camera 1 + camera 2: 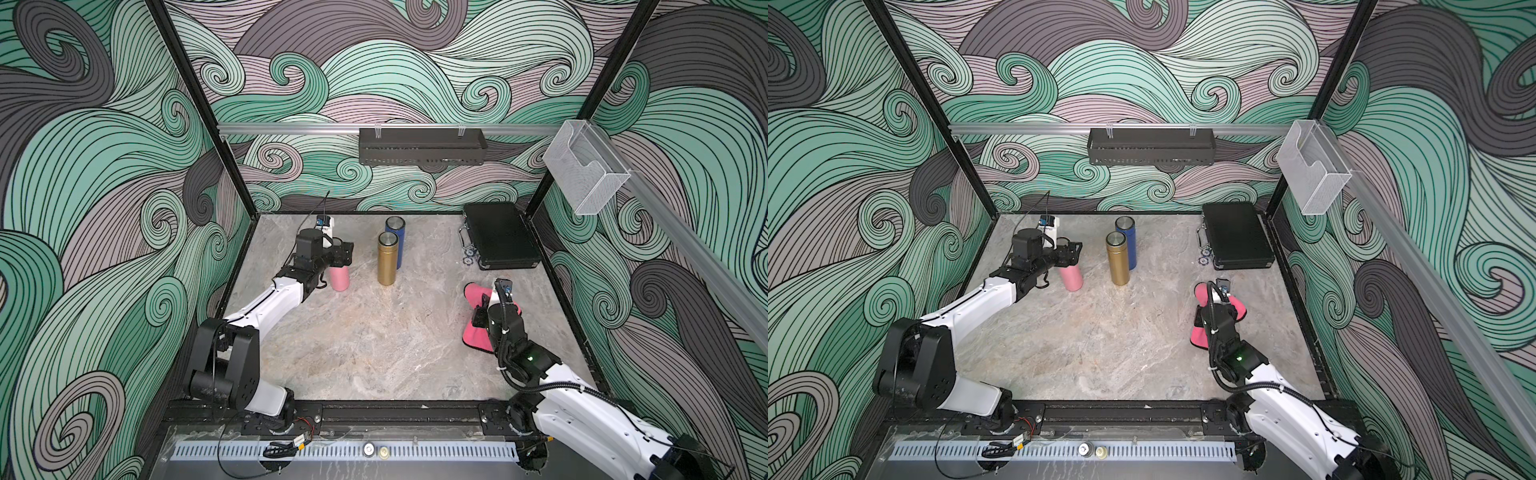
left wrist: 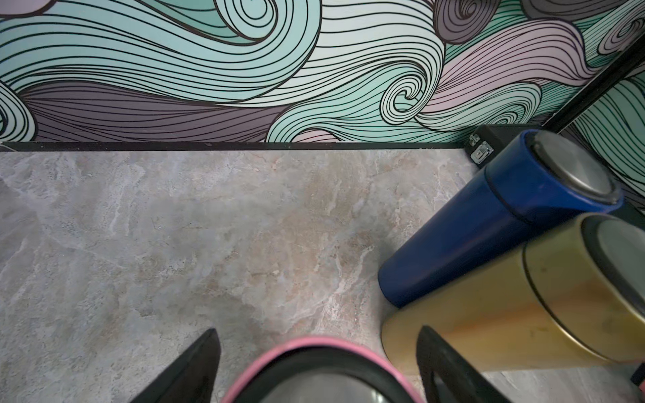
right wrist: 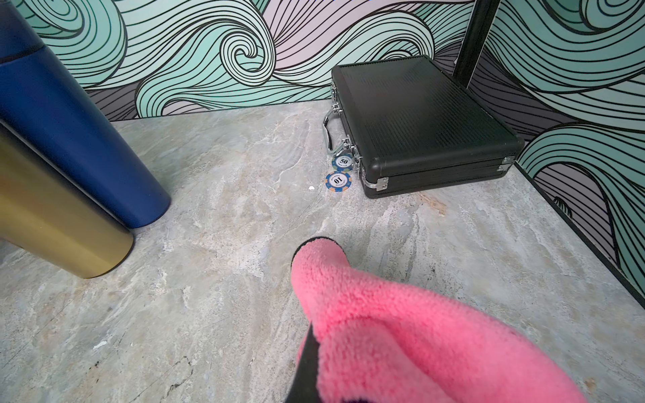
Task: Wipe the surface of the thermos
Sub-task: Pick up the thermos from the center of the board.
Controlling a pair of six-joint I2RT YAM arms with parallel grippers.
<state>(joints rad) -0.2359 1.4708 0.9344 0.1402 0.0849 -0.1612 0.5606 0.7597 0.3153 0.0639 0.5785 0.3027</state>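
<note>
The table (image 1: 374, 353) is a grey marbled slab walled in on its left, far and right sides. The left arm (image 1: 270, 299) reaches from the near left corner toward the far left. The right arm (image 1: 582, 407) reaches from the near right corner along the right edge.

A black case (image 1: 500, 235) lies flat and closed in the far right corner, its handle facing the table's middle. On the far wall hangs a black shelf (image 1: 422, 145), and on the right wall a white mesh holder (image 1: 586, 174).

Three thermoses stand upright. The gold thermos (image 1: 387, 259) and the blue thermos (image 1: 400, 249) stand close together in the middle near the far edge, the blue one behind the gold. The pink thermos (image 1: 340, 279) stands well to their left, toward the far left corner.

The left gripper (image 1: 347, 251) sits over the pink thermos's top. In the left wrist view its fingers (image 2: 199, 366) straddle the lid, parted, with a thin gap at each side of the rim.

The pink cloth (image 1: 473, 297) is near the right edge, about halfway along it, bunched and draped over the right gripper (image 1: 481, 309), which is clamped on it. One black finger (image 3: 307, 366) shows under the fleece.

Two blue chips (image 3: 338, 181) lie just beside the case, by its handle.
</note>
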